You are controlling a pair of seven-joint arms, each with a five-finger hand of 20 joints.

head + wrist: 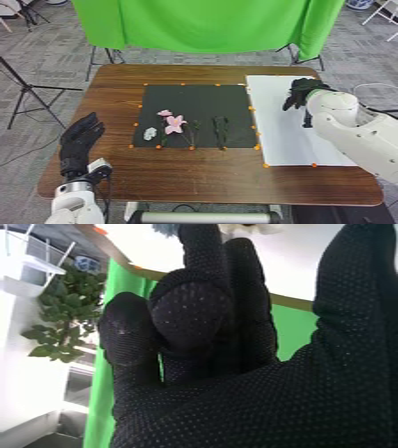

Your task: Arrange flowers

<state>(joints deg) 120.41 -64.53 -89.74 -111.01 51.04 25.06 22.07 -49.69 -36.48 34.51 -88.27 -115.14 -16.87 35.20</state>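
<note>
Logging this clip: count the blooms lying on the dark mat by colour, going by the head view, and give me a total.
Pink: 2, the small pink bloom and the larger pink bloom
White: 1, the white bloom
Total: 3

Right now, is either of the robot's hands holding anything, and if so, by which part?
The left hand holds nothing. Whether the right hand holds anything, over the white sheet, cannot be told.

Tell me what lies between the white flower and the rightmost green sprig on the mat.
The large pink flower and thin green stems lie between them, as the head view shows.
</note>
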